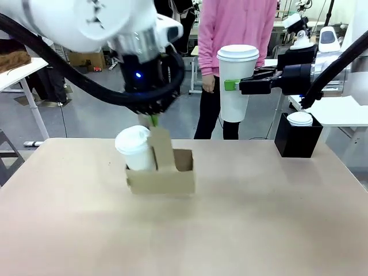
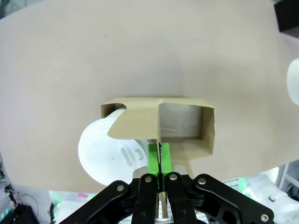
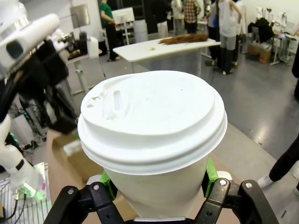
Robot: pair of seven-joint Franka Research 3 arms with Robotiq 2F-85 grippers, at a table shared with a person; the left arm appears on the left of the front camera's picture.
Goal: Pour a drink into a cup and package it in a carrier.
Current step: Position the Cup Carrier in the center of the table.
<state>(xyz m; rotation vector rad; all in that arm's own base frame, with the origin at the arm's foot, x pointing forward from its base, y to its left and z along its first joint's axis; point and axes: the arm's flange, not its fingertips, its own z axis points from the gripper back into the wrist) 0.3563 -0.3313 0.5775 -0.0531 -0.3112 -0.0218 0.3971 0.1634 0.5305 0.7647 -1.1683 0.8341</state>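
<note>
Across the smooth tan table top I have plenty of bare surface, with one cluster above it, left of centre: a small brown cardboard drink carrier, box-shaped, with an upright handle panel rising from its middle. My left gripper comes straight down on that panel. From the left wrist view its green pads are pressed flat together with the cardboard edge pinched between them. The carrier hangs from the gripper, clear of the table.

One slot holds a short white paper cup with a domed lid, leaning a little toward my left side. From above, its lid pokes out beside the handle panel, and the slot next to it is open.

Over on my right side, well above the table and apart from the carrier, my right gripper clamps a tall white paper cup with a white domed plastic lid, held upright. In the right wrist view the green pads squeeze both sides of the cup about halfway up.

At the far right corner stands a black box with a round white lid on top. Beyond the table edge a person in a pink top stands on a grey floor. Farther off there is a white table.
</note>
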